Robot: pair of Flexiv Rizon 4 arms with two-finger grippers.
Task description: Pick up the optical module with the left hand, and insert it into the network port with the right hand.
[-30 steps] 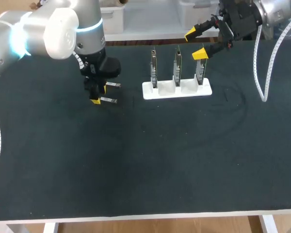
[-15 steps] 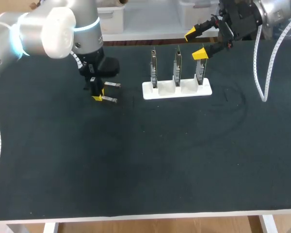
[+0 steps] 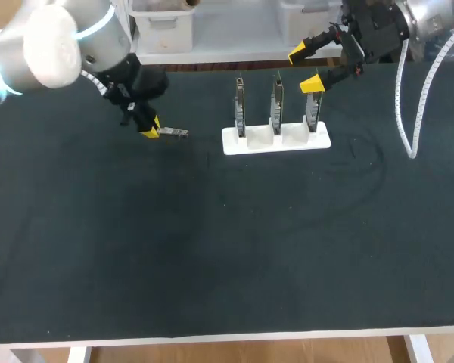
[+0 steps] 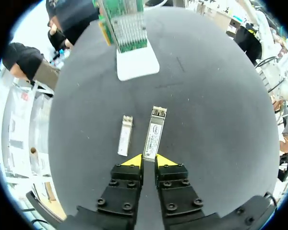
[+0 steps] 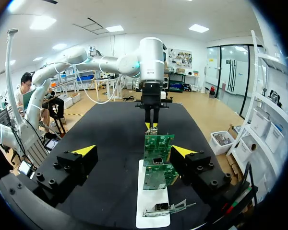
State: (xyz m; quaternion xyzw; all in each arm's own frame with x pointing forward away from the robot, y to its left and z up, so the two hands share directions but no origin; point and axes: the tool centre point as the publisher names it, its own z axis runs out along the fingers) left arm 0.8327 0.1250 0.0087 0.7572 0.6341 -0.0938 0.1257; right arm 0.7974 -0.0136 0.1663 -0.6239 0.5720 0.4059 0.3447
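Dark matte counter (image 3: pixel 250 249) w/ pale front edge and faint curved scuffs right of centre. Upper middle: white slotted plastic stand (image 3: pixel 251 141) w/ three green circuit boards (image 3: pixel 277 102) upright in a row. Left arm (image 3: pixel 60 45) comes in from upper left, wrist tipped down over the counter left of the stand. The left jaws are nearly closed, pinching the near end of a slim silver metal optical module (image 4: pixel 153 134), which points ahead toward the stand. A second silver module (image 4: pixel 125 135) lies flat just beside it, clear of the jaws. Right arm (image 3: pixel 378 26) is at upper right, behind the stand. The right jaws are spread wide w/ nothing in them, boards straight ahead in its wrist view.
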